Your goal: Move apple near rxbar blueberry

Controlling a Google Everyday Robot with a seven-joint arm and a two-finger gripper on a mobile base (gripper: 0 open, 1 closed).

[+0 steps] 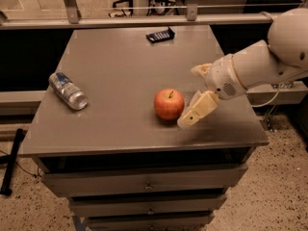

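Observation:
The red-orange apple stands on the grey table, right of its middle and toward the front. The dark navy rxbar blueberry lies flat near the table's far edge, well behind the apple. My gripper comes in from the right, low over the table, just right of the apple. Its fingers are spread: the near finger is close beside the apple's right side, and the far finger is behind it. It holds nothing.
A silver and blue can lies on its side at the table's left edge. A metal rail runs behind the table's far edge. Drawers sit below the front edge. My arm spans the table's right side.

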